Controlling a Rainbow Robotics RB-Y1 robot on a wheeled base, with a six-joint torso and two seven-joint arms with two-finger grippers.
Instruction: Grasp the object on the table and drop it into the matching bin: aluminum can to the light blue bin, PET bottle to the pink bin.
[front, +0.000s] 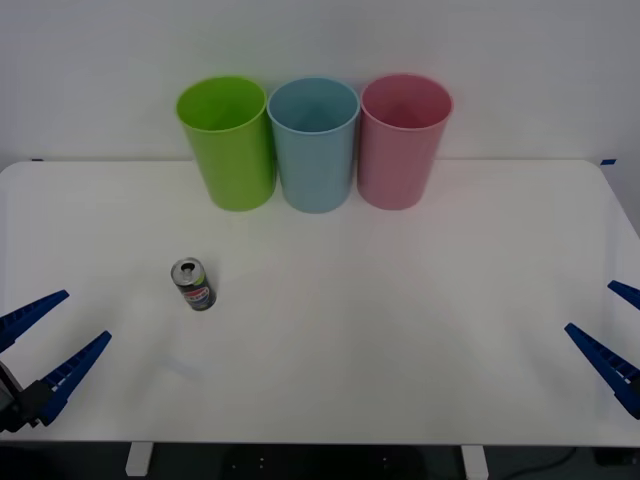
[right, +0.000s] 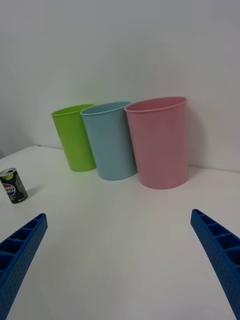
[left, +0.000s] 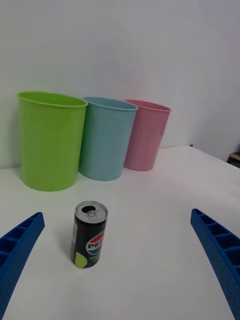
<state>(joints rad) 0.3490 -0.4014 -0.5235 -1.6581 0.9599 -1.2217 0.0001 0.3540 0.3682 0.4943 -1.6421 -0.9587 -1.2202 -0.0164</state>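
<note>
From the front, your can (front: 192, 284) stands upright on the table (front: 400, 330), left of centre, near side of the green bin (front: 229, 141). Left gripper (front: 45, 345) and right gripper (front: 612, 335) sit spread at the near corners, holding nothing.

Right wrist: the fingers (right: 20, 250) are wide apart, with the pink bin (right: 159, 142) ahead and the blue bin (right: 110, 140) beside it.

Left wrist: spread fingers (left: 20, 245) flank the can (left: 90, 234) without touching.

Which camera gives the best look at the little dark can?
The left wrist view: the can stands upright, close, logo and opened top plain. The front view shows it small from above; the right wrist view shows it far off at the edge.
</note>
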